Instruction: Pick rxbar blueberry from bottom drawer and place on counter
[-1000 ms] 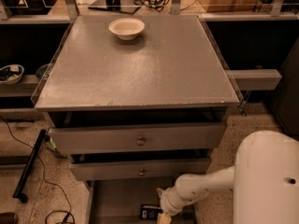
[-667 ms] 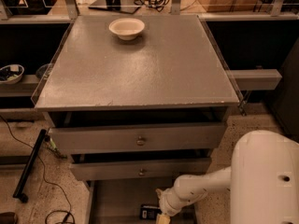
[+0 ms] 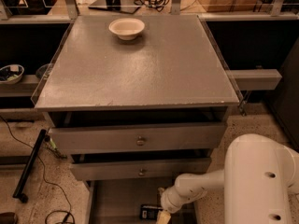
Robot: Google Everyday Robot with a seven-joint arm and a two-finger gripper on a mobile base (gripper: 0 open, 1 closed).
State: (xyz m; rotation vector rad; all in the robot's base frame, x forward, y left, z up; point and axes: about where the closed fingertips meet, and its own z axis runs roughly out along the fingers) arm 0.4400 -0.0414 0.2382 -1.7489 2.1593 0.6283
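Note:
The counter (image 3: pixel 140 69) is a large grey cabinet top in the middle of the camera view. Below it are two grey drawers with round knobs. The bottom drawer (image 3: pixel 117 199) is pulled out furthest and shows its flat grey floor at the bottom edge. The rxbar blueberry (image 3: pixel 149 212) lies on that floor as a small dark bar with pale marks. My white arm reaches down into the drawer from the right. My gripper (image 3: pixel 163 216) is at the bottom edge, just right of the bar and partly cut off by the frame.
A white bowl (image 3: pixel 126 28) stands at the back of the counter. Side shelves run left and right; the left one holds a bowl (image 3: pixel 11 73). A black bar (image 3: pixel 29 164) and cables lie on the floor at left. My arm's large white body (image 3: pixel 261 181) fills the lower right.

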